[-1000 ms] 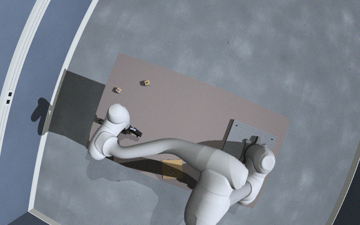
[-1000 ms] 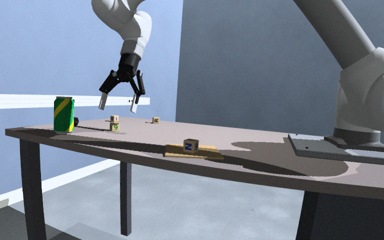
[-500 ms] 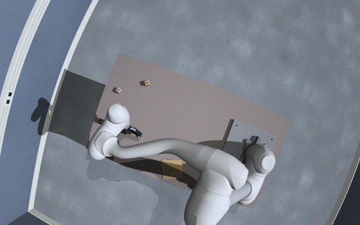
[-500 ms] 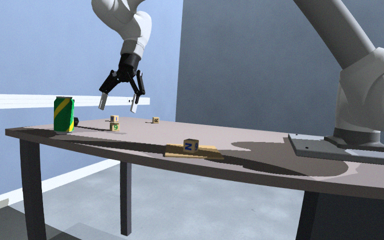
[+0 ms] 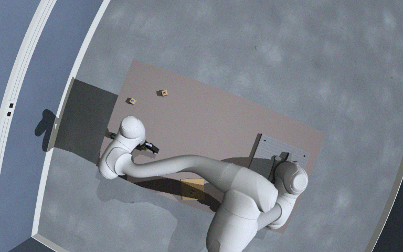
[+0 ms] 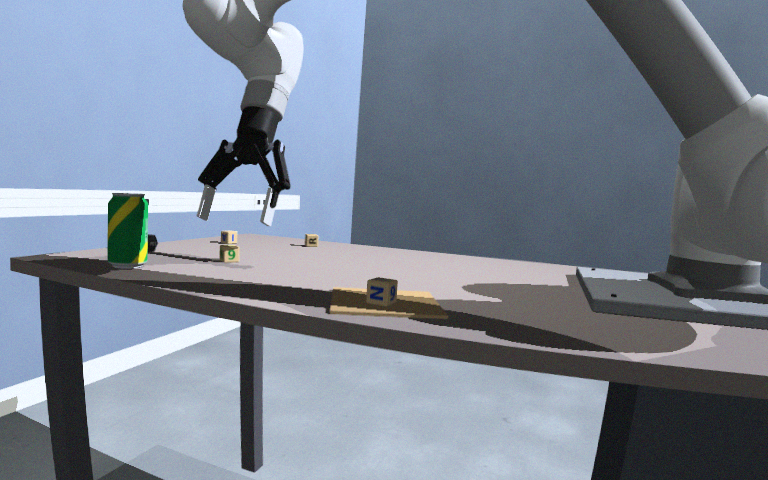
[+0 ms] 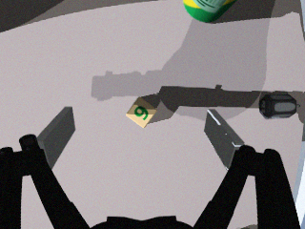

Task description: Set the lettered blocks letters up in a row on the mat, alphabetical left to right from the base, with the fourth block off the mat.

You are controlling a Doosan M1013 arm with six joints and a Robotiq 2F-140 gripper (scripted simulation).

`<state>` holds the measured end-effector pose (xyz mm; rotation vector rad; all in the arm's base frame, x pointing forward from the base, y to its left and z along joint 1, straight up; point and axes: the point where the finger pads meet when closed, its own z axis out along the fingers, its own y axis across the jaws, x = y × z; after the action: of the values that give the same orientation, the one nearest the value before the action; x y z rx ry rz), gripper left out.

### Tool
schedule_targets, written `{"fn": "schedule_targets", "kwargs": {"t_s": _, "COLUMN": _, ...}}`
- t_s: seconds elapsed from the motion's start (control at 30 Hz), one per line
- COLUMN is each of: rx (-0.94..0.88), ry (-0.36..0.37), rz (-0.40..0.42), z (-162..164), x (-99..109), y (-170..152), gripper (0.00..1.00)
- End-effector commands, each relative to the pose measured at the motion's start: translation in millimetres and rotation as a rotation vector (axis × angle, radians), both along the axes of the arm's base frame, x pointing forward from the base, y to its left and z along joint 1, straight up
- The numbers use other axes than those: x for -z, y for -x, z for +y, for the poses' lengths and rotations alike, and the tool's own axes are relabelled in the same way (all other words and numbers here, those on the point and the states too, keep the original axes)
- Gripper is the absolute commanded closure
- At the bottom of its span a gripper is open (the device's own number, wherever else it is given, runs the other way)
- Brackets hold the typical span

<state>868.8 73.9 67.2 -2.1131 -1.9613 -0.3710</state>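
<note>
The gripper [image 6: 235, 212] hangs above the far left end of the counter [image 6: 509, 339], fingers spread wide and nothing between them. Directly beneath it in the wrist view sits a block showing a green 9 [image 7: 141, 114], resting on the counter between the two fingertips but well below them. From the side, that same block [image 6: 229, 253] stands just in front of another block [image 6: 228, 236] with a blue mark on its face. Farther right along the far edge is the block marked R [image 6: 311, 240], on its own. Over on the near edge lies the tan mat [image 6: 419, 302], with one block [image 6: 381, 291] standing on it, a blue N on its side face. The green-and-yellow can [image 6: 128, 229] stands upright at the left end of the counter, a small dark object [image 7: 277, 105] just beside it.
</note>
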Motion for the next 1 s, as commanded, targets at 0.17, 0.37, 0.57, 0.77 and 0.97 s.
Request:
{"fn": "schedule_targets", "kwargs": {"t_s": 0.17, "rx": 0.000, "ry": 0.000, "rz": -0.002, "z": 0.1, "x": -1.4, "y": -0.5, "gripper": 0.00}}
{"fn": "schedule_targets", "kwargs": {"t_s": 0.37, "rx": 0.000, "ry": -0.001, "rz": -0.002, "z": -12.1, "x": -2.4, "y": -14.2, "gripper": 0.00}}
{"fn": "schedule_targets", "kwargs": {"t_s": 0.57, "rx": -0.002, "ry": -0.005, "rz": -0.003, "z": -77.8, "x": -5.8, "y": -74.8, "gripper": 0.00}}
{"fn": "schedule_targets", "kwargs": {"t_s": 0.77, "rx": -0.002, "ry": -0.005, "rz": -0.004, "z": -134.2, "x": -6.2, "y": -113.1, "gripper": 0.00}}
{"fn": "schedule_targets", "kwargs": {"t_s": 0.97, "rx": -0.001, "ry": -0.003, "rz": -0.003, "z": -200.3, "x": -4.5, "y": -145.7, "gripper": 0.00}}
